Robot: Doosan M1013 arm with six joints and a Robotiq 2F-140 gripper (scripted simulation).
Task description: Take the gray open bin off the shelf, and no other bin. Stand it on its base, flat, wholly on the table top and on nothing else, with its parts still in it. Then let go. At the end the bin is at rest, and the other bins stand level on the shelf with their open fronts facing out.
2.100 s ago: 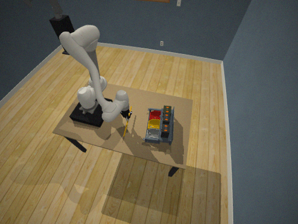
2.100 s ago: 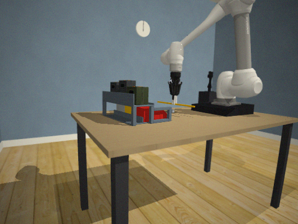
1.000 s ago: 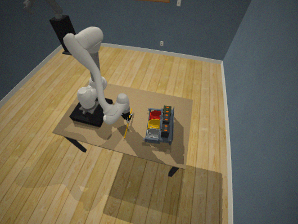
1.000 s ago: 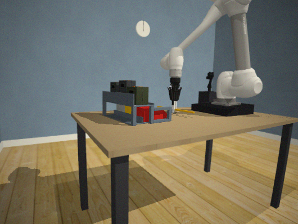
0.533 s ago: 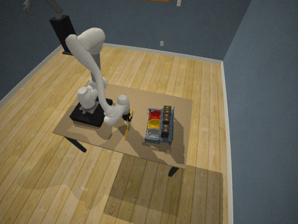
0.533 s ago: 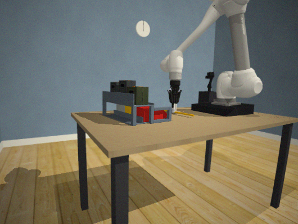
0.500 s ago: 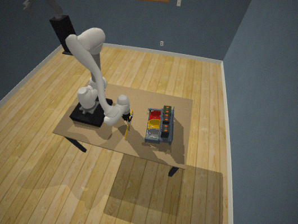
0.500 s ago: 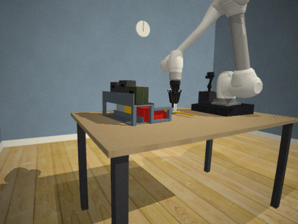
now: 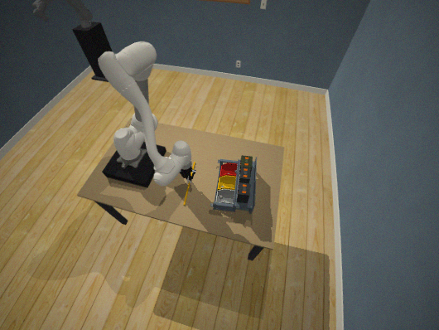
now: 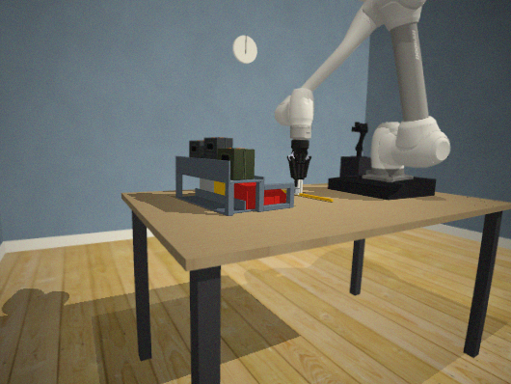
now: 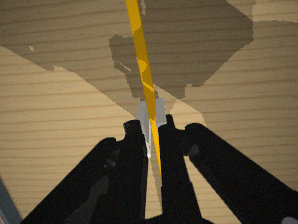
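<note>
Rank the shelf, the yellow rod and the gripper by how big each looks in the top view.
1. shelf
2. yellow rod, long but thin
3. gripper, shut on the rod; nearer the camera, so unsure against the rod.

Blue-gray painted walls (image 9: 385, 124) with a white baseboard (image 9: 248, 79) stand around a light wooden plank floor (image 9: 62, 249), where a tan rectangular table top (image 10: 337, 222) on dark square legs (image 10: 204, 323) throws a shadow below its front edge, and a round white wall clock (image 10: 245, 49) hangs above.
</note>
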